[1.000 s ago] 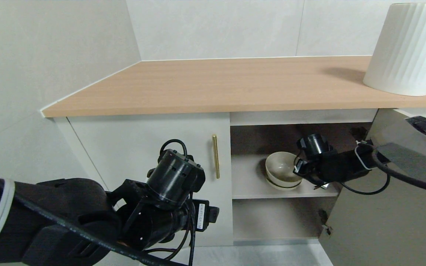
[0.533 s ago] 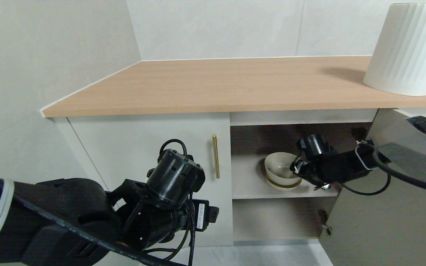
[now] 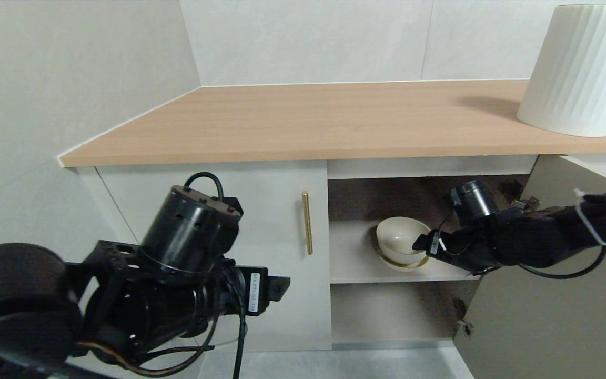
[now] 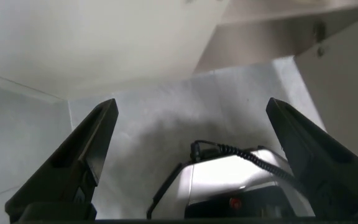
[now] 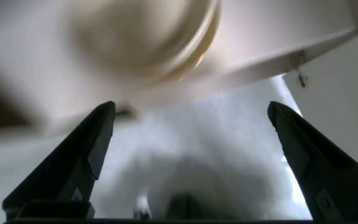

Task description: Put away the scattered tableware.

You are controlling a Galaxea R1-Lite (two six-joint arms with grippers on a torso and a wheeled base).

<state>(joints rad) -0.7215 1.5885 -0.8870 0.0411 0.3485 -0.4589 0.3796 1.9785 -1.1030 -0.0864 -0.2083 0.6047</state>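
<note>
The bowl [image 3: 399,241] sits on a plate [image 3: 403,263] on the middle shelf [image 3: 353,263] of the cupboard [image 3: 429,167], under the bench [image 3: 334,121]. There is bare shelf to the left of the bowl and a little on its right. The left door [image 3: 203,179] is shut, and its gold handle [image 3: 307,222] stands right at the edge of the opening. The right door [image 3: 545,316] hangs wide open on the right. A big white ribbed tub [image 3: 582,68] stands far right on the bench.

A second ago the right arm reached farther in, and its tip covered the right rim of the bowl. It has pulled back to the right since then. The bowl and plate have stayed where they were. The left arm has lifted and swung to the left.

Now the right arm comes in from the right, about level, past the open door. The right pincer [image 5: 191,168] is just beside the bowl's right rim, with its fingers spread wide and nothing in them. The left arm is low in front of the shut door, pointing right. The left pincer [image 4: 191,162] is spread wide too, holding nothing, with the floor [image 4: 166,124] beyond it.
</note>
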